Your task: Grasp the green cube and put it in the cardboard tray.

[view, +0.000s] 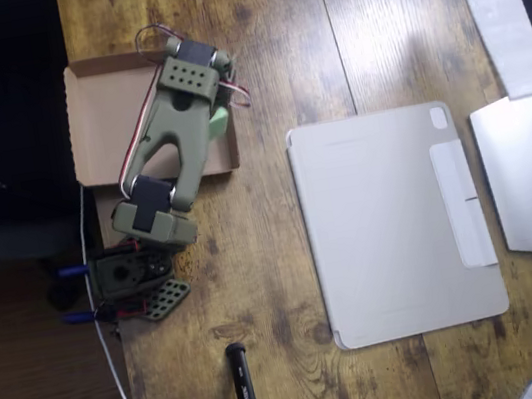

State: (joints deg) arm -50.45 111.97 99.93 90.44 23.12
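Overhead view: olive arm (173,123) folded over the cardboard tray (96,115), which sits at the left edge of the desk (320,29). A sliver of the green cube (219,119) peeks out on the arm's right flank, at the tray's right rim. Tool hidden beneath the wrist housing; the jaws are apart and still opening, but can't tell whether the cube is lifted or resting.

Judgement: this looks like the placing step. The cube sits close to the rim, so close the jaws on it and shift it left toward the bare tray floor before letting go, lower until it's just above the bottom, then part the jaws slowly and lift straight up. A release at the rim risks it tipping out. Grey tablet cover (396,219) lies well apart on the right
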